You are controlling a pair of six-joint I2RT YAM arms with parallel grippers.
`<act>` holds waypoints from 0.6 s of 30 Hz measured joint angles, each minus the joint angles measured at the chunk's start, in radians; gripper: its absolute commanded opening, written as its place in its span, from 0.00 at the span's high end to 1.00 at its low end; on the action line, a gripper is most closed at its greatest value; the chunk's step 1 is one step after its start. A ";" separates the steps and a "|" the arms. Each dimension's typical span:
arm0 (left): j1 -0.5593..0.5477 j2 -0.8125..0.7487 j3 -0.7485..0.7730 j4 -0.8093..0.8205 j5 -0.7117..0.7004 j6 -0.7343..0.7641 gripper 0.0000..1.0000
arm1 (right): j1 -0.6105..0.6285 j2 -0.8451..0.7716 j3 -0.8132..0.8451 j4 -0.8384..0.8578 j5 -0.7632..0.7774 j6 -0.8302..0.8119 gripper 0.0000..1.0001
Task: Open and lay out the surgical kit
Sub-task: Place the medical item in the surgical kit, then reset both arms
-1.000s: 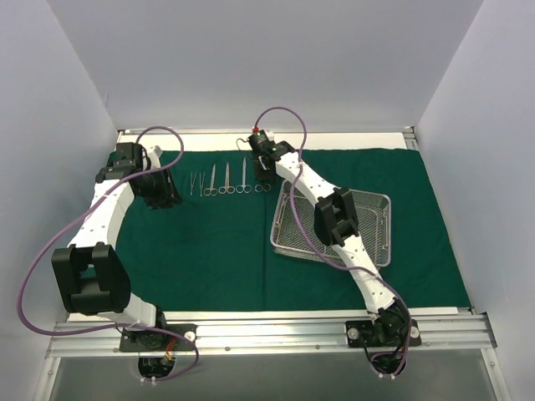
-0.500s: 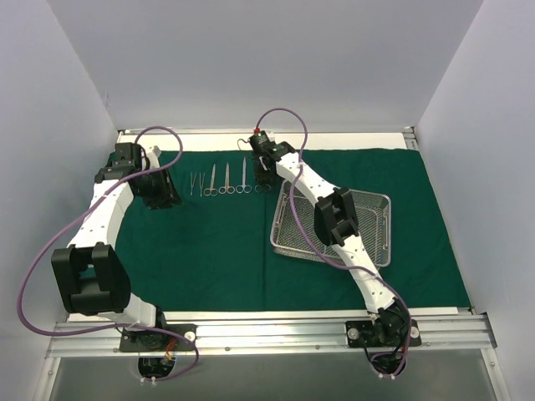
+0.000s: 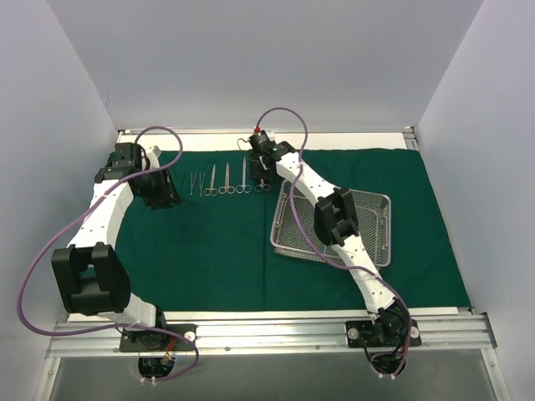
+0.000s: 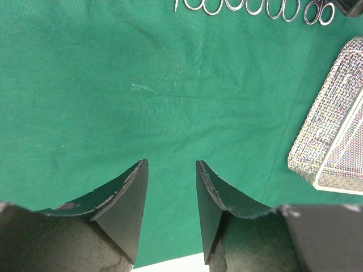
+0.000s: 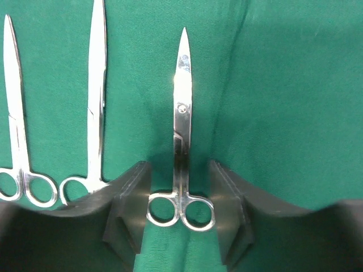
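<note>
The dark green drape (image 3: 217,251) is spread flat over the surface. The wire-mesh tray (image 3: 378,227) is seen right of centre, and a row of steel instruments (image 3: 219,181) at upper centre. The right gripper (image 5: 178,170) is parted astride the rightmost scissors (image 5: 182,107), with a gap on each side. The left gripper (image 4: 170,181) is held half-open and empty at upper left.

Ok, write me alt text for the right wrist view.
A pair of steel scissors lies flat on the green drape, tips pointing away from the camera, between the open fingers of the right claw. Two more steel instruments lie parallel to its left.
</note>
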 measured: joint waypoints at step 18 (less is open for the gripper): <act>0.000 -0.028 0.000 0.000 0.014 -0.001 0.50 | 0.006 -0.185 0.005 0.019 0.057 -0.039 0.00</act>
